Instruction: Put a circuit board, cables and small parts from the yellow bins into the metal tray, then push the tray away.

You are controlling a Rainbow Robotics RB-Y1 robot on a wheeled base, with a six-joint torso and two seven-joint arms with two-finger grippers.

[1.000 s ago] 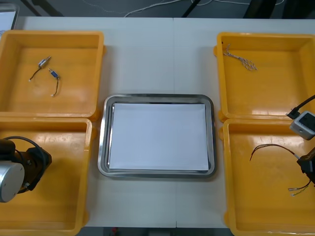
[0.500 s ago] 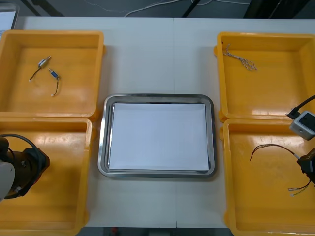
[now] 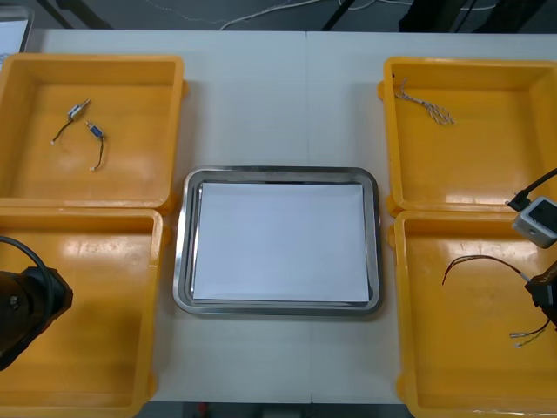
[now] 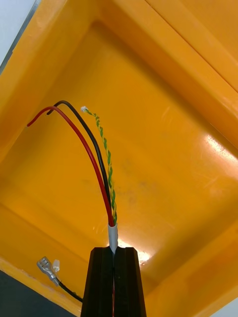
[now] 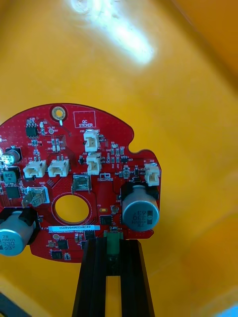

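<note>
Though clamped, round red circuit board (image 5: 74, 188).

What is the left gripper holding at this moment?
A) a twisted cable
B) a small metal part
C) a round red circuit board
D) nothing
C: the left gripper is shut on the edge of the round red circuit board over a yellow bin, while the right gripper pinches cables in another bin.

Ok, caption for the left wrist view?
Left gripper clamps the red circuit board by its edge, yellow bin behind.
</note>
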